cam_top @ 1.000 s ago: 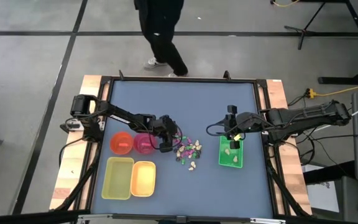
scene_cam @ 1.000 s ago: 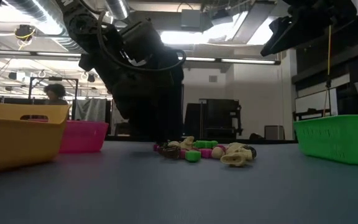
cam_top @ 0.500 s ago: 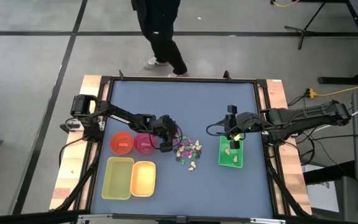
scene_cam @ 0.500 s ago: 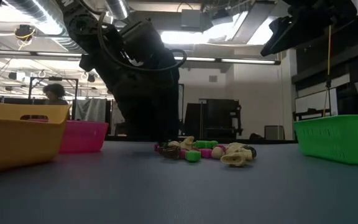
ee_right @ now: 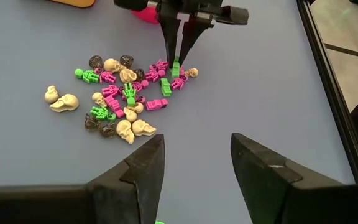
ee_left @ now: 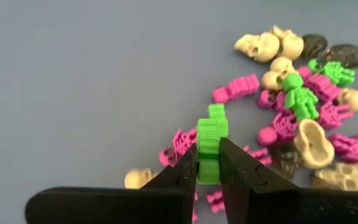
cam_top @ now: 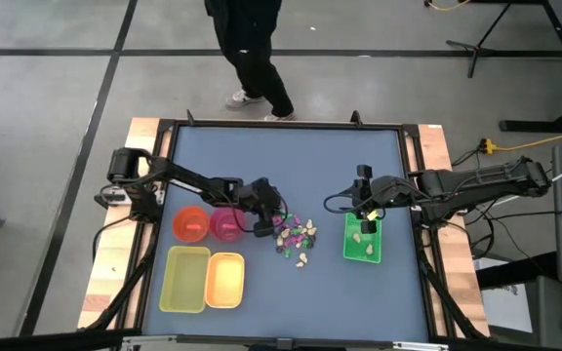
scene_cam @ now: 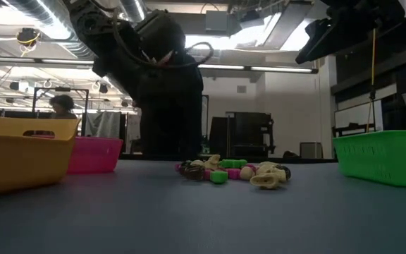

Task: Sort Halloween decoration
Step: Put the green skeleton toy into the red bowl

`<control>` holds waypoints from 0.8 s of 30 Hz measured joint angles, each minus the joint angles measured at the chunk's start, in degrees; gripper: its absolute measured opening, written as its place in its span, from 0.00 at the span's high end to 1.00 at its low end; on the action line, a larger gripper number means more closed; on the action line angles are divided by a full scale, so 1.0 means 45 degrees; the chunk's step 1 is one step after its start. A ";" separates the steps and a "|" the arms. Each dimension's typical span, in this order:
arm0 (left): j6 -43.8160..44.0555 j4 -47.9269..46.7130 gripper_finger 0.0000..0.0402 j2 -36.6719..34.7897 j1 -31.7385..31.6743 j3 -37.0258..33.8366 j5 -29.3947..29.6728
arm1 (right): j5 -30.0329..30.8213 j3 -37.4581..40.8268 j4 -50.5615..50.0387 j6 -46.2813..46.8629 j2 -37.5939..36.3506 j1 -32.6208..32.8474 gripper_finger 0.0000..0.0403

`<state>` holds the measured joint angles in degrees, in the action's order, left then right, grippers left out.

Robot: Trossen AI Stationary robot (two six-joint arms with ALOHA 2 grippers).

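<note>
The Halloween decoration is a pile of tiny magenta, cream, green and dark trinkets (cam_top: pixel 297 237) lying on the blue table (cam_top: pixel 291 166), also seen in the right wrist view (ee_right: pixel 120 99) and the low view (scene_cam: pixel 235 171). My left gripper (cam_top: pixel 267 225) stands at the pile's left edge, shut on one green trinket (ee_left: pixel 208 146). My right gripper (ee_right: pixel 194 168) hangs open and holds nothing, above the far end of the green tray (cam_top: pixel 362 244). My left gripper pinches the green trinket's lower part (ee_left: pixel 207 169) between its two fingertips (ee_left: pixel 188 171). The fingers slant down from the table's left side. The trinket sticks out beyond the tips (ee_right: pixel 175 67), just over the pile's edge; whether it still touches the table I cannot tell.
An orange bowl (cam_top: pixel 190 224) and a pink bowl (cam_top: pixel 224 225) stand left of the pile, with two yellow trays (cam_top: pixel 203 280) nearer the front edge. The green tray holds two cream pieces (cam_top: pixel 359 237). A person (cam_top: pixel 252 49) stands beyond the far edge.
My left gripper has risen a little at the pile's left edge and tipped its wrist upward, staying shut on the green trinket. The pile has stayed where it was.
</note>
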<state>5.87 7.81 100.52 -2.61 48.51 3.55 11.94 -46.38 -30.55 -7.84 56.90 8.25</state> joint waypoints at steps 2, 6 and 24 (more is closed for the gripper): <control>0.0000 0.0028 0.92 -0.0277 0.0001 0.0019 -0.0005 | 0.0001 0.0001 0.0005 0.0000 0.0000 -0.0005 0.54; 0.0005 -0.0703 0.92 -0.1200 0.0000 0.0028 -0.0204 | 0.0001 0.0001 -0.0008 0.0000 0.0000 0.0000 0.54; 0.2593 -1.0239 0.92 -0.5033 0.0949 0.0028 -0.1049 | -0.0108 0.0001 0.0005 -0.0002 0.0000 0.0000 0.54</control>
<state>17.54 -38.26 77.87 1.66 48.64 -1.17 11.45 -46.37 -30.52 -7.85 56.90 8.25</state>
